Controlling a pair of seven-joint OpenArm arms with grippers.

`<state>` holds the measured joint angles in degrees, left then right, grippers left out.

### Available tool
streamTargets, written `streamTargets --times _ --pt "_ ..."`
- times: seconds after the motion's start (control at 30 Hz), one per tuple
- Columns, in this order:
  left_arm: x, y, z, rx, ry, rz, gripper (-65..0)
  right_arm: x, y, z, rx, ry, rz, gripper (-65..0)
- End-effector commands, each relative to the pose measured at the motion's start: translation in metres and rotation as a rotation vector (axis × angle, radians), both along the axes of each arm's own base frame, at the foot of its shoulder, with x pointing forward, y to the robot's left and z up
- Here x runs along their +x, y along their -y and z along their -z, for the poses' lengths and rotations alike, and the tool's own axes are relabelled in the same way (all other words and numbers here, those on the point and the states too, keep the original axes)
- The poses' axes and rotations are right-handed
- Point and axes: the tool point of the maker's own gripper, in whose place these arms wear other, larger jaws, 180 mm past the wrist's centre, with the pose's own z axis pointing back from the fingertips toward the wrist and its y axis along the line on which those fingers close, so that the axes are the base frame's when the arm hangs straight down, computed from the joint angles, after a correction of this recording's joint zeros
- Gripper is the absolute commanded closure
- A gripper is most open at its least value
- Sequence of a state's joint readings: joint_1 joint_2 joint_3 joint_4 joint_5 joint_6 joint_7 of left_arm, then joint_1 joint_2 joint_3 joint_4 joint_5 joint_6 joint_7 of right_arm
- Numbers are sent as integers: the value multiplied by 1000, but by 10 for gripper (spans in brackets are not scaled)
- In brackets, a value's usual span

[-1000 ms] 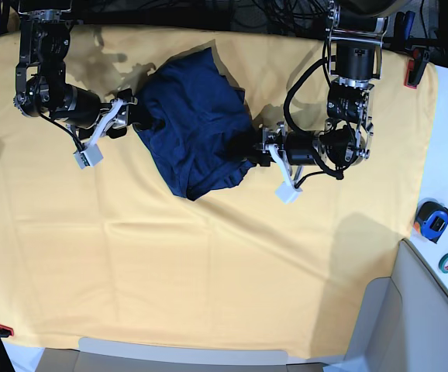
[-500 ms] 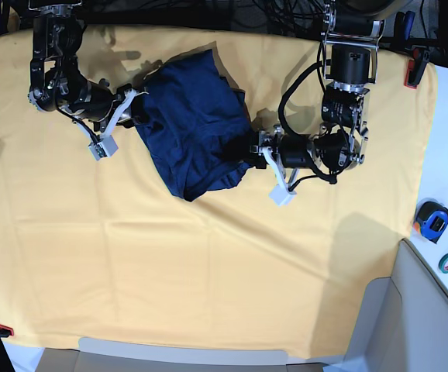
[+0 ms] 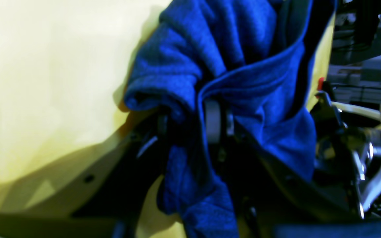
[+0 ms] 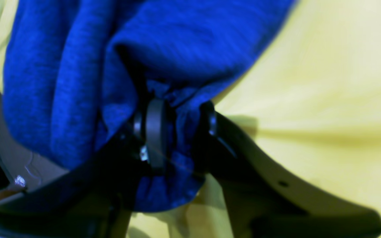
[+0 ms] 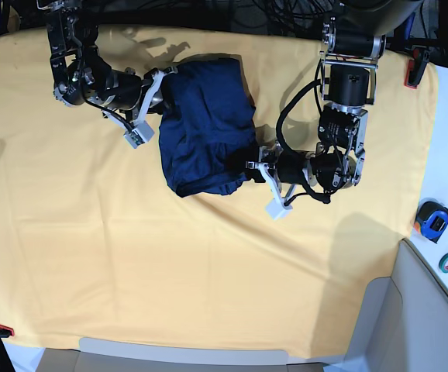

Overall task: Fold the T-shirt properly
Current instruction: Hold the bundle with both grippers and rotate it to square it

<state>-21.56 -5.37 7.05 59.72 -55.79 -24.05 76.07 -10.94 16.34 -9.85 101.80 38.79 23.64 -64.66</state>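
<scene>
Basically no readable text/labels. L gripper (image 3: 190,127) & R gripper (image 4: 177,124) both pinched on T-shirt (image 5: 207,128) fabric, bunched on yellow cloth (image 5: 208,271).

yellow cloth (image 5: 170,256), tape measure (image 5: 432,220)

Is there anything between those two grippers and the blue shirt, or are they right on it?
Nothing visible stands between. The left gripper and right gripper are each shut on a bunch of the shirt, which lies crumpled on the yellow cloth.
</scene>
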Motion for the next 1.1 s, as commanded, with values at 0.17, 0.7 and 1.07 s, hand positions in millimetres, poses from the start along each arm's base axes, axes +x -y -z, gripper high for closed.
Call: streamTargets --times 0.17,0.7,1.07 --pt "25 -4 -19 25 80 -7 -102 -17 -6 5 -11 -49 -56 -153" --pt "36 -8 -24 66 109 -2 -105 0 55 6 -63 -70 199 -156" --pt "32 -8 -25 68 97 19 -268 7 64 3 -53 -60 264 -213"
